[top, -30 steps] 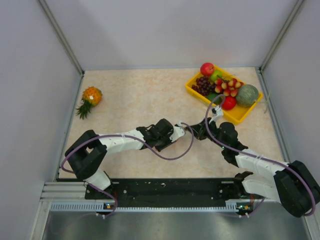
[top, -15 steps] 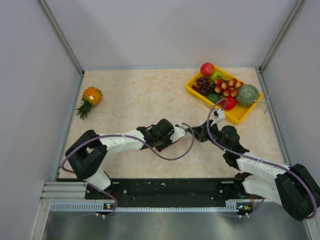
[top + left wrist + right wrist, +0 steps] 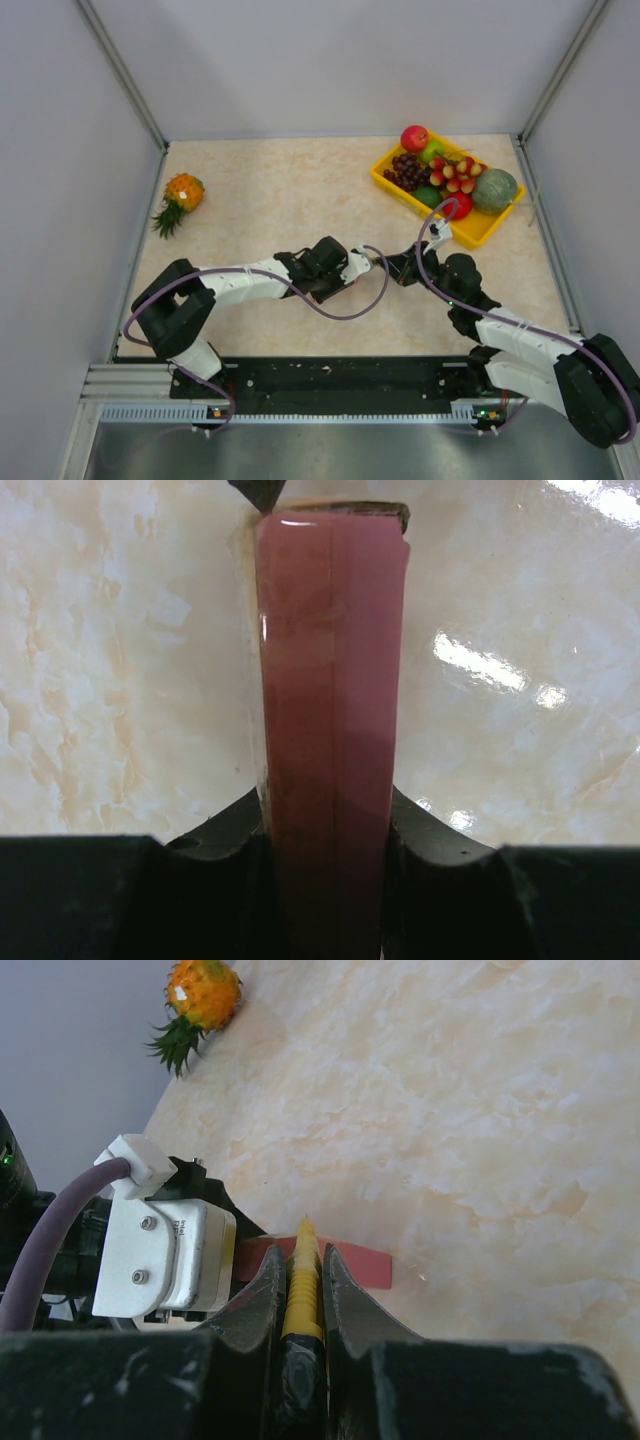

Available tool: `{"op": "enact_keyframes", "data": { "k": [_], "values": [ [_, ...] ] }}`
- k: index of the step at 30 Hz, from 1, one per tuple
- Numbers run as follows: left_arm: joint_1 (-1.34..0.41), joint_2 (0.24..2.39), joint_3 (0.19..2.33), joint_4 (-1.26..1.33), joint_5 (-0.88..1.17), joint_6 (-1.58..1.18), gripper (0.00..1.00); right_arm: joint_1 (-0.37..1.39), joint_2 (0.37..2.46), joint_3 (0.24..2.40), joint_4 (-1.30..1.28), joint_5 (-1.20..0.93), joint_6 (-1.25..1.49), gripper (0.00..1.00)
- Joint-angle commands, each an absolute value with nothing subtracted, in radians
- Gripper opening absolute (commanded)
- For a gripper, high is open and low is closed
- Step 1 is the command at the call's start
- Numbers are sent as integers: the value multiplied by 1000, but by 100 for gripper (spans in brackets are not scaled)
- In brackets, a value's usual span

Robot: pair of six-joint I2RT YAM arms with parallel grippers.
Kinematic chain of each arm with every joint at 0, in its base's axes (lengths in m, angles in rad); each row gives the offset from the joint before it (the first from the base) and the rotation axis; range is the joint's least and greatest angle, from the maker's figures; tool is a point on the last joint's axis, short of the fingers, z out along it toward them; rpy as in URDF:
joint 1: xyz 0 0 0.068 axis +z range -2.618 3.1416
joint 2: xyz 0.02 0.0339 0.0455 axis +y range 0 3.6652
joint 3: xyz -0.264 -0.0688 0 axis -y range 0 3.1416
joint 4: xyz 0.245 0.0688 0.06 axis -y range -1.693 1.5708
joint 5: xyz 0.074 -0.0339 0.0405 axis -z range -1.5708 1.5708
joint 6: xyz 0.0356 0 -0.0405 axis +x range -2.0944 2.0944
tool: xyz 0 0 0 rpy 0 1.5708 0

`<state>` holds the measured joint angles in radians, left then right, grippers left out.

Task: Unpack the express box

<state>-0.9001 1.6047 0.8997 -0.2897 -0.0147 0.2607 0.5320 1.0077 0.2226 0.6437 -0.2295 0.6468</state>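
Observation:
The pink express box [image 3: 330, 680] stands on edge, clamped between the black fingers of my left gripper [image 3: 328, 820] and sticking out forward over the marble tabletop. My right gripper [image 3: 300, 1260] is shut on the yellow utility knife [image 3: 303, 1285], whose tip sits at the top edge of the express box [image 3: 362, 1263]. In the top view the left gripper [image 3: 362, 264] and right gripper [image 3: 400, 268] meet nose to nose at mid-table, and the box between them is mostly hidden. A dark point [image 3: 262, 490] touches the box's far end.
A yellow fruit tray [image 3: 482, 233] with grapes, an apple and a melon stands at the back right, close behind the right arm. A small pineapple [image 3: 180, 195] lies at the far left. Grey walls enclose the table on three sides.
The right arm's wrist and cable have drifted slightly right and toward the near edge, with the knife still at the box. The left arm has not moved.

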Motion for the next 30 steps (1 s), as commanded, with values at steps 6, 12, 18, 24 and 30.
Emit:
{"op": "enact_keyframes", "data": {
  "k": [6, 12, 18, 24, 30],
  "values": [
    [-871, 1637, 913, -298, -43, 219, 1, 548, 1003, 175, 563, -314, 638, 0],
    [-870, 1641, 916, -299, -43, 219, 1, 548, 1014, 172, 568, -322, 637, 0],
    [-868, 1643, 917, -299, -41, 219, 1, 548, 962, 167, 514, -321, 643, 0],
    [-868, 1644, 919, -299, -44, 218, 1, 548, 934, 178, 485, -328, 647, 0],
    [-867, 1641, 916, -296, -52, 210, 3, 548, 890, 205, 427, -305, 652, 0]
  ]
}}
